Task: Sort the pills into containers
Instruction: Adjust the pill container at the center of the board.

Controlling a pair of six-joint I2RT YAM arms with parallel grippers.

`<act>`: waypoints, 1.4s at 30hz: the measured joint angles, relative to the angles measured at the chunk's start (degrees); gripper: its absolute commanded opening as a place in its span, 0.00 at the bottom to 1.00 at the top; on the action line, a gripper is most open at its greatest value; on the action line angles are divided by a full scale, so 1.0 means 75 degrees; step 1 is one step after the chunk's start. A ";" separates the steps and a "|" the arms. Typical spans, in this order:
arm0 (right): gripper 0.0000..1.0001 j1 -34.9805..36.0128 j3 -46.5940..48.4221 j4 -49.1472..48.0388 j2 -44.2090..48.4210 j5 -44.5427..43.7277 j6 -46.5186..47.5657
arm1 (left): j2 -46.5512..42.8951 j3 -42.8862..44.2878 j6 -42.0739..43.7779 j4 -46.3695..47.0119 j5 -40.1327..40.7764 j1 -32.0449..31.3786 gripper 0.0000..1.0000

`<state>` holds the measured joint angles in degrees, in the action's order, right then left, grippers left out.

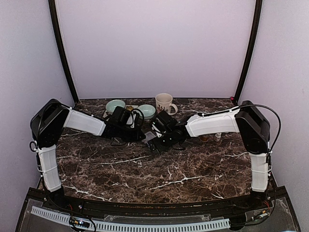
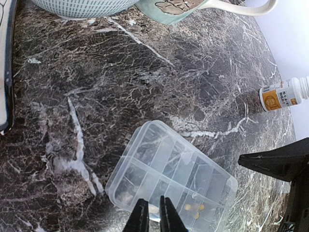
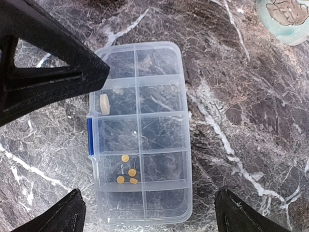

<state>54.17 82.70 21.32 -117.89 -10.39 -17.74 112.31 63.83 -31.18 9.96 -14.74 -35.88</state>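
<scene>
The clear organiser box lies on the marble with its compartments facing up and a blue latch on its left side. Several orange pills sit in one left compartment. A white pill stands on edge in another left compartment. My right gripper is wide open above the box's near end, with one fingertip on each side. My left gripper hovers over the box with its fingers a narrow gap apart and nothing in them. The white pill shows through that gap. From above, both grippers meet over the box.
A white pill bottle with a white cap stands upright to the right. Two pale green bowls and a mug stand at the back. A dark plate edge shows at the left.
</scene>
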 measured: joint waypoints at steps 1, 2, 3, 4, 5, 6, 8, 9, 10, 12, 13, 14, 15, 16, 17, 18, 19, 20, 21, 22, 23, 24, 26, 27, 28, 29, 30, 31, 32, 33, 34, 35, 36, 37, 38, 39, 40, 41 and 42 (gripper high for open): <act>0.94 0.0003 0.0000 0.0012 -0.0023 0.0009 -0.0009 | 0.0000 0.0000 0.0000 0.0000 0.0000 0.0000 0.10; 0.93 0.0003 0.0000 0.0026 -0.0052 0.0012 -0.0012 | 0.0000 0.0000 0.0000 -0.0003 0.0000 0.0000 0.10; 0.93 0.0003 0.0000 0.0044 -0.0085 0.0012 -0.0015 | 0.0000 0.0000 0.0000 -0.0003 0.0000 0.0000 0.10; 0.93 0.0003 0.0003 0.0076 -0.0119 0.0015 -0.0017 | 0.0000 0.0003 0.0000 -0.0006 0.0000 0.0000 0.10; 0.93 0.0003 0.0003 0.0105 -0.0152 0.0015 -0.0017 | 0.0000 0.0012 0.0000 -0.0020 0.0000 0.0000 0.10; 0.93 0.0003 0.0003 0.0137 -0.0189 0.0015 -0.0020 | 0.0000 0.0026 0.0000 -0.0044 0.0003 0.0000 0.10; 0.93 0.0003 0.0003 0.0189 -0.0256 0.0006 -0.0041 | 0.0000 0.0029 0.0000 -0.0061 0.0003 0.0000 0.10; 0.93 0.0003 0.0003 0.0204 -0.0280 -0.0003 -0.0047 | 0.0000 0.0032 0.0000 -0.0064 0.0000 0.0000 0.10; 0.93 0.0003 0.0003 0.0219 -0.0297 -0.0023 -0.0055 | 0.0000 0.0035 0.0000 -0.0070 0.0003 0.0000 0.11; 0.93 0.0000 0.0000 0.0254 -0.0297 -0.0096 -0.0082 | 0.0000 0.0044 0.0000 -0.0087 0.0003 0.0000 0.11; 0.92 0.0000 0.0003 0.0254 -0.0297 -0.0152 -0.0096 | 0.0000 0.0044 0.0003 -0.0090 0.0003 0.0000 0.11; 0.92 -0.0006 0.0000 0.0256 -0.0297 -0.0195 -0.0111 | 0.0000 0.0044 0.0000 -0.0090 0.0003 0.0000 0.11; 0.92 -0.0026 0.0000 0.0268 -0.0297 -0.0230 -0.0125 | 0.0000 0.0044 0.0003 -0.0093 0.0003 0.0000 0.10; 0.92 -0.0047 0.0000 0.0280 -0.0297 -0.0268 -0.0140 | 0.0000 0.0044 0.0003 -0.0096 0.0003 0.0000 0.10; 0.92 -0.0055 0.0000 0.0283 -0.0297 -0.0294 -0.0149 | 0.0000 0.0044 0.0003 -0.0096 0.0003 0.0000 0.11; 0.92 -0.0076 -0.0003 0.0286 -0.0297 -0.0329 -0.0163 | 0.0000 0.0044 0.0003 -0.0096 0.0003 0.0000 0.11; 0.92 -0.0105 -0.0012 0.0289 -0.0297 -0.0353 -0.0169 | 0.0000 0.0044 0.0003 -0.0096 0.0003 0.0000 0.11; 0.92 -0.0140 -0.0017 0.0297 -0.0297 -0.0376 -0.0178 | 0.0000 0.0044 0.0003 -0.0096 0.0003 0.0000 0.11; 0.92 -0.0160 -0.0020 0.0297 -0.0297 -0.0396 -0.0189 | 0.0000 0.0044 0.0003 -0.0096 0.0003 0.0000 0.11; 0.92 -0.0207 -0.0020 0.0300 -0.0297 -0.0411 -0.0192 | 0.0000 0.0044 0.0003 -0.0096 0.0003 0.0000 0.11; 0.92 -0.0236 -0.0020 0.0300 -0.0297 -0.0423 -0.0192 | 0.0000 0.0044 0.0003 -0.0096 0.0003 0.0000 0.11; 0.92 -0.0271 -0.0020 0.0297 -0.0297 -0.0437 -0.0192 | 0.0000 0.0044 0.0003 -0.0096 0.0003 0.0000 0.11; 0.92 -0.0318 -0.0020 0.0297 -0.0297 -0.0455 -0.0192 | 0.0000 0.0044 0.0003 -0.0096 0.0003 0.0000 0.11; 0.92 -0.0341 -0.0020 0.0297 -0.0297 -0.0458 -0.0189 | 0.0000 0.0044 0.0003 -0.0096 0.0003 0.0000 0.11; 0.92 -0.0370 -0.0020 0.0297 -0.0297 -0.0460 -0.0189 | 0.0000 0.0044 0.0003 -0.0096 0.0003 0.0000 0.11; 0.92 -0.0396 -0.0020 0.0297 -0.0297 -0.0466 -0.0189 | 0.0000 0.0044 0.0003 -0.0096 0.0003 0.0000 0.11; 0.92 -0.0417 -0.0020 0.0297 -0.0297 -0.0472 -0.0189 | 0.0000 0.0044 0.0003 -0.0096 0.0000 0.0000 0.11; 0.92 -0.0443 -0.0020 0.0294 -0.0297 -0.0478 -0.0189 | 0.0000 0.0044 0.0003 -0.0096 0.0000 0.0000 0.10; 0.92 -0.0469 -0.0020 0.0294 -0.0297 -0.0490 -0.0189 | 0.0000 0.0044 0.0003 -0.0096 0.0000 0.0000 0.10; 0.92 -0.0495 -0.0020 0.0294 -0.0297 -0.0495 -0.0189 | 0.0000 0.0044 0.0000 -0.0096 0.0000 0.0000 0.11; 0.92 -0.0522 -0.0020 0.0294 -0.0297 -0.0507 -0.0192 | 0.0000 0.0044 0.0003 -0.0096 0.0000 0.0000 0.11; 0.92 -0.0548 -0.0020 0.0294 -0.0297 -0.0516 -0.0189 | 0.0000 0.0044 0.0003 -0.0096 0.0000 0.0000 0.10; 0.92 -0.0577 -0.0020 0.0294 -0.0297 -0.0516 -0.0189 | 0.0000 0.0044 0.0003 -0.0096 0.0000 0.0000 0.10; 0.92 -0.0603 -0.0020 0.0294 -0.0297 -0.0525 -0.0189 | 0.0000 0.0044 0.0003 -0.0096 -0.0003 0.0000 0.11; 0.91 -0.0629 -0.0017 0.0294 -0.0297 -0.0539 -0.0189 | 0.0000 0.0044 0.0000 -0.0096 -0.0006 0.0000 0.11; 0.91 -0.0650 -0.0015 0.0297 -0.0297 -0.0545 -0.0189 | 0.0000 0.0044 0.0003 -0.0099 -0.0006 0.0000 0.11; 0.91 -0.0673 -0.0015 0.0297 -0.0297 -0.0565 -0.0189 | 0.0000 0.0044 0.0003 -0.0099 -0.0017 0.0000 0.11; 0.91 -0.0699 -0.0012 0.0297 -0.0300 -0.0574 -0.0189 | 0.0000 0.0044 0.0000 -0.0099 -0.0029 0.0000 0.11; 0.91 -0.0717 -0.0009 0.0300 -0.0300 -0.0595 -0.0189 | 0.0000 0.0044 0.0000 -0.0102 -0.0047 0.0000 0.10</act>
<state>48.80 82.63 23.57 -120.14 -14.85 -19.16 112.31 64.16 -31.18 9.19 -15.09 -35.88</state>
